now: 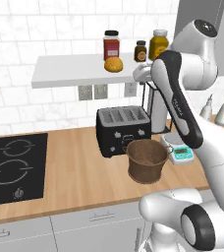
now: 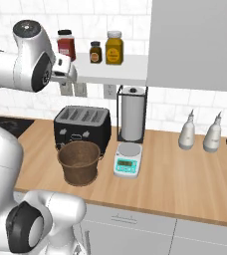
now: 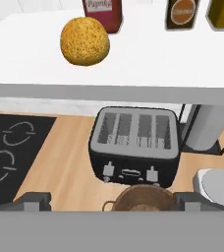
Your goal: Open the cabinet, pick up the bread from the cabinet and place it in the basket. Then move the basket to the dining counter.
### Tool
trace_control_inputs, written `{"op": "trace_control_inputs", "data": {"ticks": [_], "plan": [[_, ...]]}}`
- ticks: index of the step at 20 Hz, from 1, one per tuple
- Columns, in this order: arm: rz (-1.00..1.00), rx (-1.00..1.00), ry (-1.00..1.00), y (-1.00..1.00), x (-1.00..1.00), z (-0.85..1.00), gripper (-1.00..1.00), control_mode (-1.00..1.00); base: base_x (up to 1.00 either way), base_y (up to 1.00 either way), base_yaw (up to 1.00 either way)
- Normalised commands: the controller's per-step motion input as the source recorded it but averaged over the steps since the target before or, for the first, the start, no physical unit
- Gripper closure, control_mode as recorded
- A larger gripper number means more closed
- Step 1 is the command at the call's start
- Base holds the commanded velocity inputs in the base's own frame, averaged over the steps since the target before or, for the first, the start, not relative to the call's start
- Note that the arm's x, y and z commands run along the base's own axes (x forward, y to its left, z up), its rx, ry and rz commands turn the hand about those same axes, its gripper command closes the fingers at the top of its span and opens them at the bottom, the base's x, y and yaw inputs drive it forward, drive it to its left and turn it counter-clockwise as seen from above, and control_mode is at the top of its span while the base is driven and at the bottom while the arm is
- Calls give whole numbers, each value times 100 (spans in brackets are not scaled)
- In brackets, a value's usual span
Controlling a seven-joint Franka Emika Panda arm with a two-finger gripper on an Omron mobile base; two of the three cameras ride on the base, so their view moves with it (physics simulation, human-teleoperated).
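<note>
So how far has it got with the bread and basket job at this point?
Early. The cabinet shelf is exposed, so opening looks done. The bread sits on it beside the red jar, ungrasped; the gripper is at shelf height just to its side, whether open or shut is unclear. The basket stands empty on the counter before the toaster. Left: grasp the bread, drop it in, carry the basket to the dining counter.

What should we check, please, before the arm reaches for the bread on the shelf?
1. Bread exposed on the white shelf, nothing covering it: ok.
2. Jars clear of it: the red-labelled jar stands close behind: not ok.
3. Tool empty and spread: cannot tell.
4. Tool aligned with the bread: it sits up and left in the hand view: not ok.
5. Basket upright, empty, beside the toaster: ok.
</note>
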Motion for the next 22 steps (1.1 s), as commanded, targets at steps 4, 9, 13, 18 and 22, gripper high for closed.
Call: {"op": "trace_control_inputs", "data": {"ticks": [4,9,13,18,22], "plan": [[0,2,-15,28,-7,74,-100,-100,0,0,0],[0,-6,-6,21,51,14,-100,-100,0,0,0],[-2,-4,9,48,66,0,-100,-100,0,0,0],[-1,-3,5,44,74,0,-100,-100,0,0,0],[0,0,1,23,78,0,-100,-100,0,0,0]]}}
